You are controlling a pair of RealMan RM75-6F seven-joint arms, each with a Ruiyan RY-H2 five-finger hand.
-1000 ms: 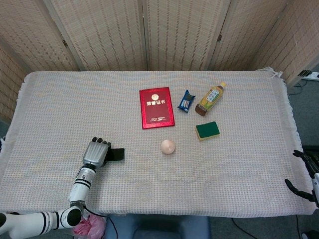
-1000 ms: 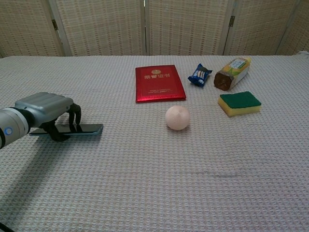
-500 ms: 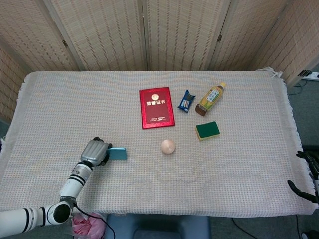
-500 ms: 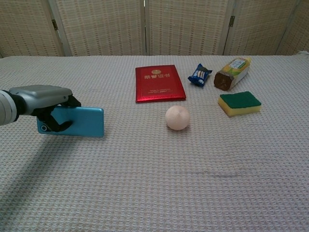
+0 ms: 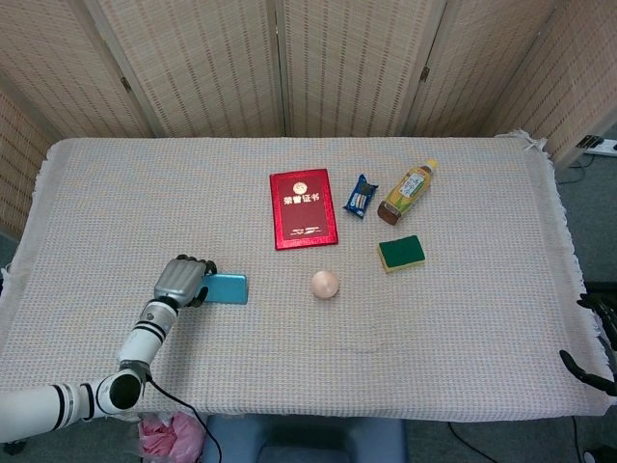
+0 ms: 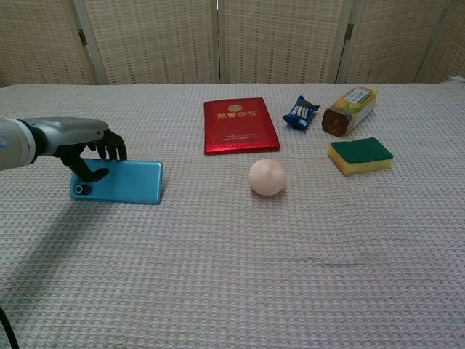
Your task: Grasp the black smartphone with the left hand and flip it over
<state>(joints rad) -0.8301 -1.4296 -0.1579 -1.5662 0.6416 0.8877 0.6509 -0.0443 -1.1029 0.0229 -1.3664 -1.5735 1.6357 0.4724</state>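
The smartphone (image 6: 117, 182) now shows its blue back, tilted on edge near the left side of the cloth-covered surface (image 5: 463, 318), so I judge the flip nearly done; setting it flat and releasing remain. My left hand (image 6: 93, 149) pinches its upper left edge, fingers curled around it.

A cloth-covered surface (image 5: 463, 318) is seen from above. Left of its centre, a smartphone (image 5: 228, 288) with its blue side showing is held by the left hand (image 5: 181, 282). A red booklet (image 5: 304, 208) lies centrally.
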